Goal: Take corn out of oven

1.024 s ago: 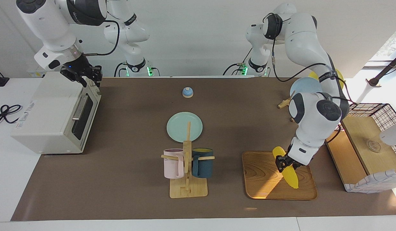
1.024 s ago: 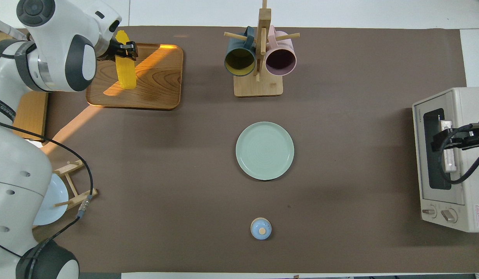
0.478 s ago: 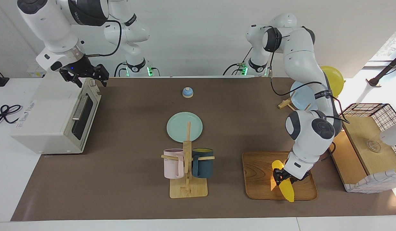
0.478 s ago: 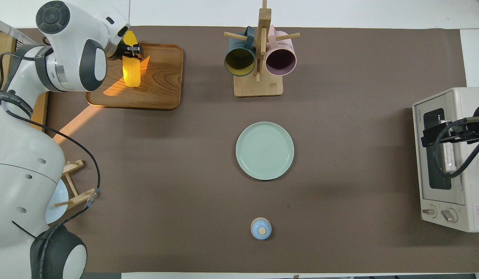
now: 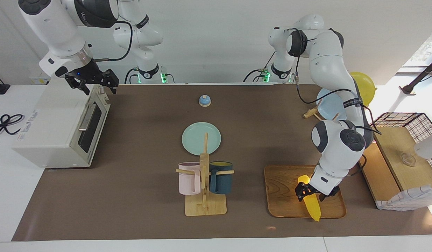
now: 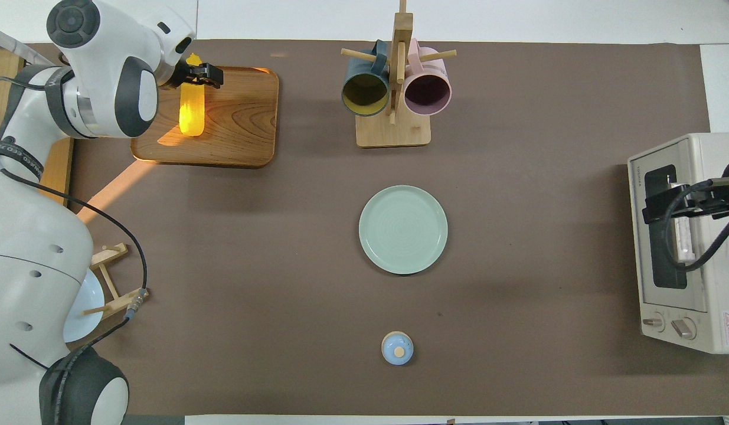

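Note:
The yellow corn (image 5: pixel 313 206) lies on the wooden tray (image 5: pixel 282 189) at the left arm's end of the table, its tip reaching the tray's edge farthest from the robots. It also shows in the overhead view (image 6: pixel 190 112) on the tray (image 6: pixel 246 118). My left gripper (image 5: pixel 308 194) is low over the corn with its fingers spread on either side of the cob. The white oven (image 5: pixel 51 122) stands at the right arm's end with its dark glass door shut. My right gripper (image 5: pixel 95 84) hovers open and empty over the oven's door edge, near its middle.
A pale green plate (image 5: pixel 201 138) lies mid-table. A wooden mug rack (image 5: pixel 203 182) with a pink and a dark blue mug stands farther from the robots. A small blue bell (image 5: pixel 204 100) sits near the robots. A plate rack (image 5: pixel 336 99) and a wooden box (image 5: pixel 397 157) stand by the left arm.
My left gripper has lowered the corn onto the tray and spread its fingers. My right gripper has risen a little off the oven's door edge and now holds still.

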`<action>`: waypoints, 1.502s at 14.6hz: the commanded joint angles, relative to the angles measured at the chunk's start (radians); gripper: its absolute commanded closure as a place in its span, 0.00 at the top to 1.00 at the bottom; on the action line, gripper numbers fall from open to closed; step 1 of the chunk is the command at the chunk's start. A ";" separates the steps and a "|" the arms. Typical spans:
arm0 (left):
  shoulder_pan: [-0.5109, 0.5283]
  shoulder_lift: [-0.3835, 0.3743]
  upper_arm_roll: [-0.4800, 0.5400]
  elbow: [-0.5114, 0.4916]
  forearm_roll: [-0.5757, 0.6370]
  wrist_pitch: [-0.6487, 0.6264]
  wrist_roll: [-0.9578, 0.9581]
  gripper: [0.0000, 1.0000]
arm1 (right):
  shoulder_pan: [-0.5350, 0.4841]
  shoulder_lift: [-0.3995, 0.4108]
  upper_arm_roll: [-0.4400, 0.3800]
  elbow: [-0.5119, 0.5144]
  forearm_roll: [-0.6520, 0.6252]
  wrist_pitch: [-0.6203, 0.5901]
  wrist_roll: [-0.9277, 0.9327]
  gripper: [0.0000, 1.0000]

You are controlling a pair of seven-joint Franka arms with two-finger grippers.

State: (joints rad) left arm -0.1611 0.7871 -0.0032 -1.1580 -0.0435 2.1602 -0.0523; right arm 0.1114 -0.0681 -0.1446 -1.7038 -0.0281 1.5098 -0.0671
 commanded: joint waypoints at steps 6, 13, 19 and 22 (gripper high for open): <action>0.006 -0.348 0.031 -0.104 -0.009 -0.362 -0.021 1.00 | -0.012 0.016 0.002 0.029 0.013 -0.010 0.001 1.00; 0.005 -0.745 0.038 -0.372 0.013 -0.609 -0.052 1.00 | -0.015 0.014 0.002 0.030 0.011 -0.010 0.000 1.00; 0.006 -0.882 0.034 -0.595 0.013 -0.538 -0.041 1.00 | -0.015 0.014 0.002 0.030 0.017 -0.008 0.000 1.00; 0.035 -0.832 0.014 -0.537 0.013 -0.540 -0.032 1.00 | -0.015 0.014 0.002 0.030 0.019 -0.010 0.000 1.00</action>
State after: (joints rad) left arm -0.1519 -0.0612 0.0322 -1.7084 -0.0450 1.6024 -0.0920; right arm 0.1098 -0.0677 -0.1467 -1.6961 -0.0281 1.5099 -0.0671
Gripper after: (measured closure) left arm 0.000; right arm 0.000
